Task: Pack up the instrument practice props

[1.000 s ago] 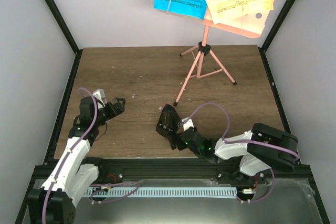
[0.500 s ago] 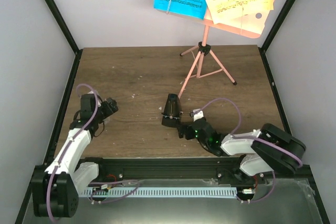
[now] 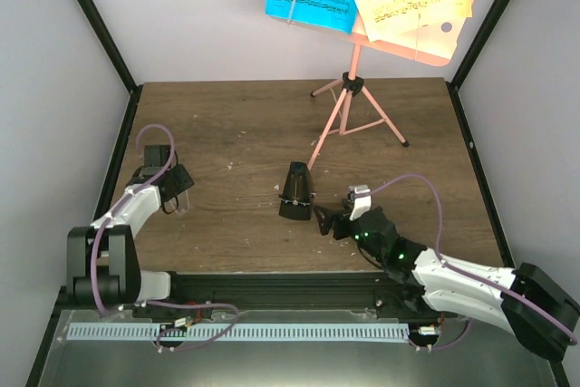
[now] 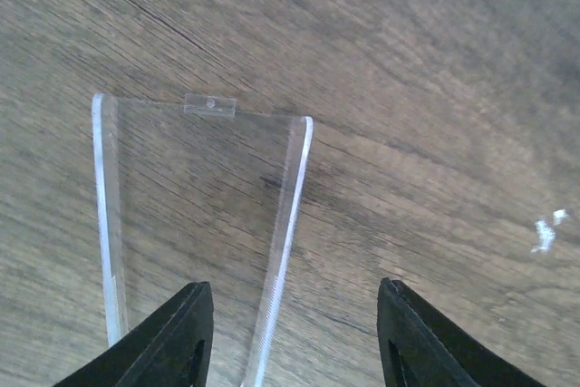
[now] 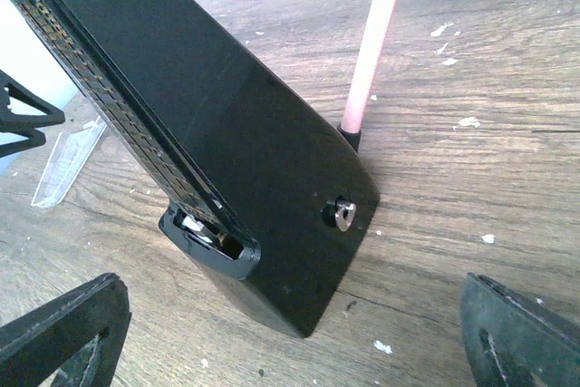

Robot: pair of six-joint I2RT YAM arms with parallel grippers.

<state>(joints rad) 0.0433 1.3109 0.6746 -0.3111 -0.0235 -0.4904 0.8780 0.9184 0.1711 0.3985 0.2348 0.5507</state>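
The black pyramid metronome stands upright on the surface just beside the front leg of the music stand: it is rigid, glossy, likely slippery and easily tipped, so grip low across its flat flanks with the right gripper, whose jaws are wide open and empty beside it, while the left gripper jaws are half-open and empty.

The left arm and right arm (2 of a kind) wear white shells with black joints, each trailing a looping purple cable. The left end effector and right end effector have matte black fingers; a green light glows near the right wrist.
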